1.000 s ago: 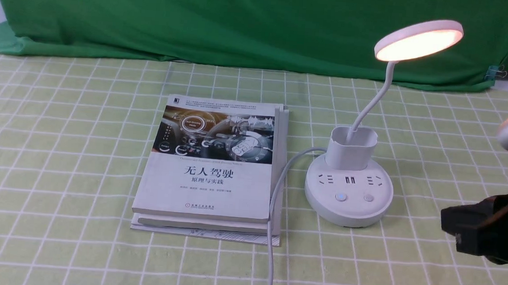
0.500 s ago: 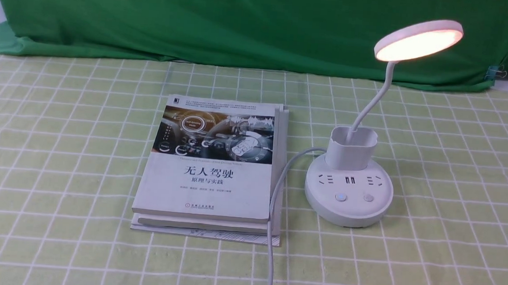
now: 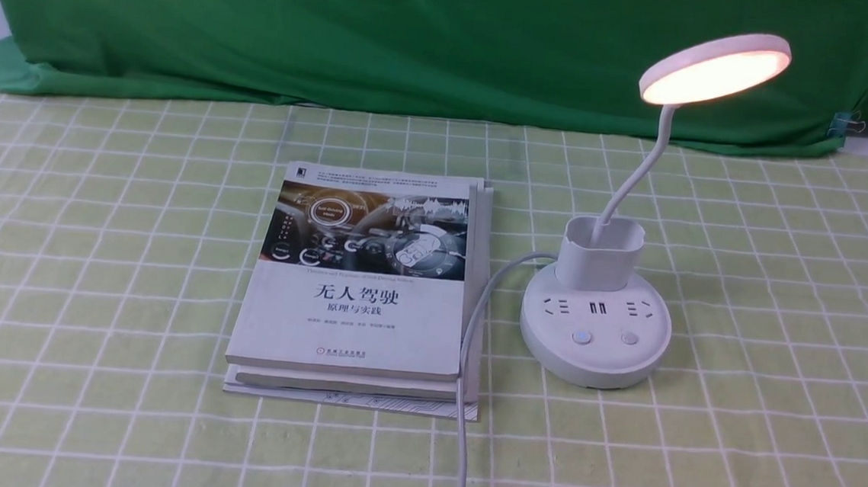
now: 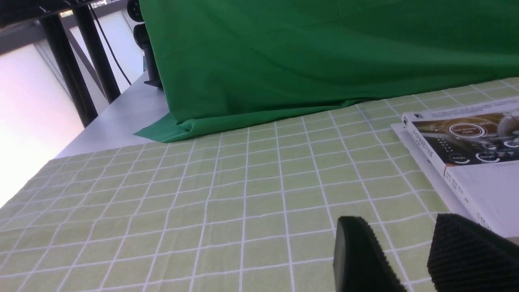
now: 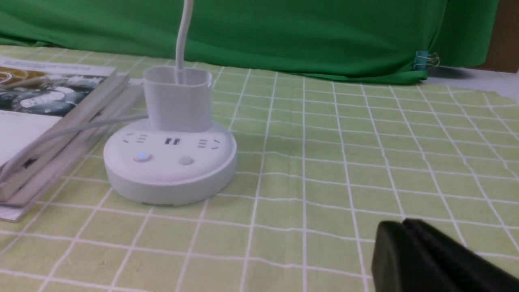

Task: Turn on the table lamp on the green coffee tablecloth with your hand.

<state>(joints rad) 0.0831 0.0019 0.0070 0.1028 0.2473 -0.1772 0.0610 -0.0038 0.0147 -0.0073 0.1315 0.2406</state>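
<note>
Now the tablecloth, a light yellow-green cloth with a white grid, is covering the bench from the near edge back to the plain dark green backdrop, which is hanging behind it and spilling a little onto the cloth. A stack of books is lying flat on the cloth near the middle, the top cover showing Chinese lettering under a picture of a car dashboard. Just to the right of the books, apart from them, the lamp is standing on the cloth on its round base; its neck is rising out of the cup holder and curving up to the right, and the flat round head is glowing warm orange. On the base, the left button is showing a faint blue light and the right button is looking plain. The lamp's white cord is running from the base along the edge of the books toward the near edge.

The left hand is hovering low over the cloth beside the books, its two fingers spread with cloth showing between them. The right hand is sitting low over the cloth, well apart from the lamp, its fingers pressed together on nothing.
</note>
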